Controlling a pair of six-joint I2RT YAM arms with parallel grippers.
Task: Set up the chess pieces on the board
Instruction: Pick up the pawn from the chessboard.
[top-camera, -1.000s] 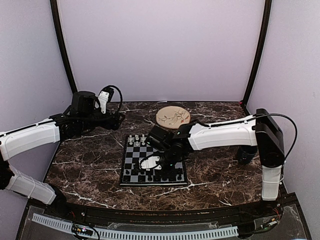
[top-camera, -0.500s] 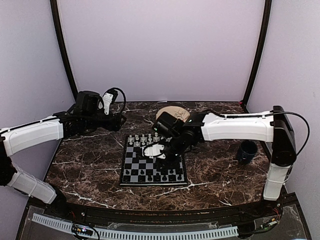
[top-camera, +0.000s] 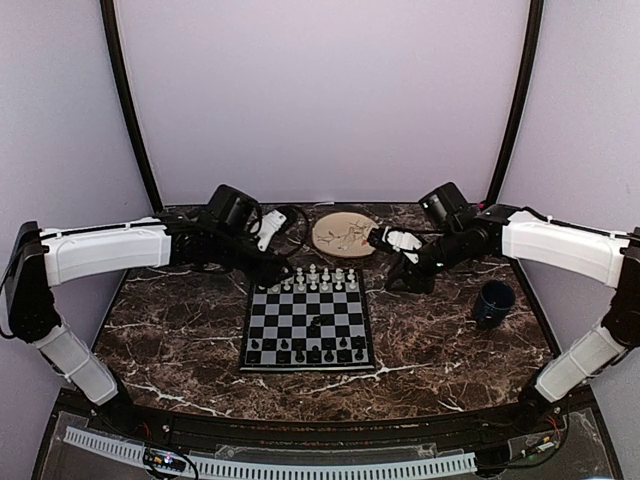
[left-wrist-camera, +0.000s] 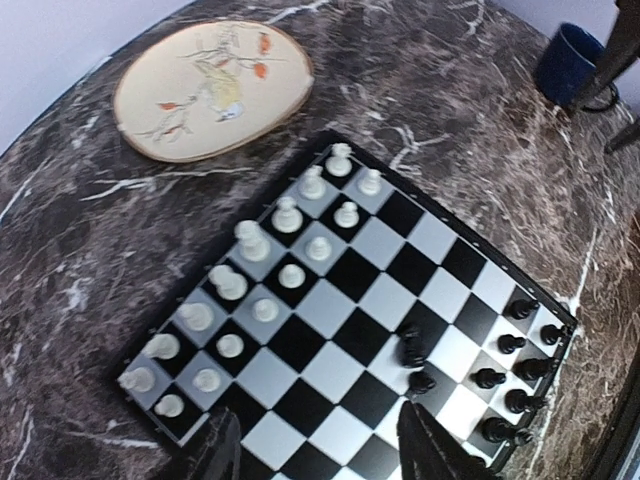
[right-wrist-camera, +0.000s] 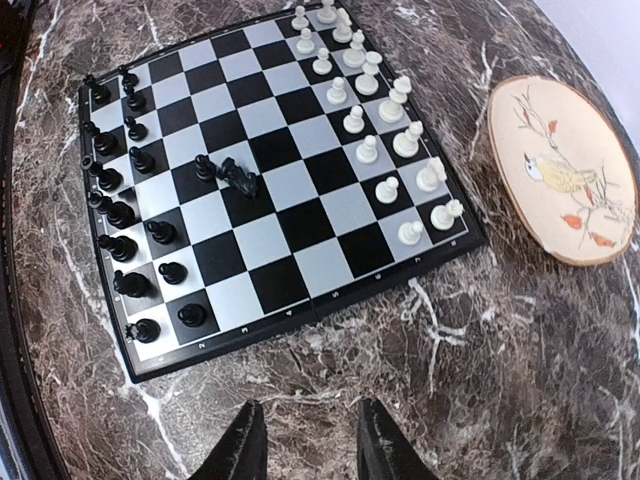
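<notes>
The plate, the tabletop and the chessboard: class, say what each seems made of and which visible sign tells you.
Plate: probably unglazed ceramic or wood, matt beige, painted bird. Tabletop: marble or a marble-look laminate, dark brown, white veins, faint gloss. Chessboard: thin plastic or card perhaps, flat, black and silvery squares.

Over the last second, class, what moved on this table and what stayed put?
The right claw drew back from over the board to the far right, open and empty. The left claw swung in toward the board's far-left corner, also open. Board, plate and mug stayed put.
</notes>
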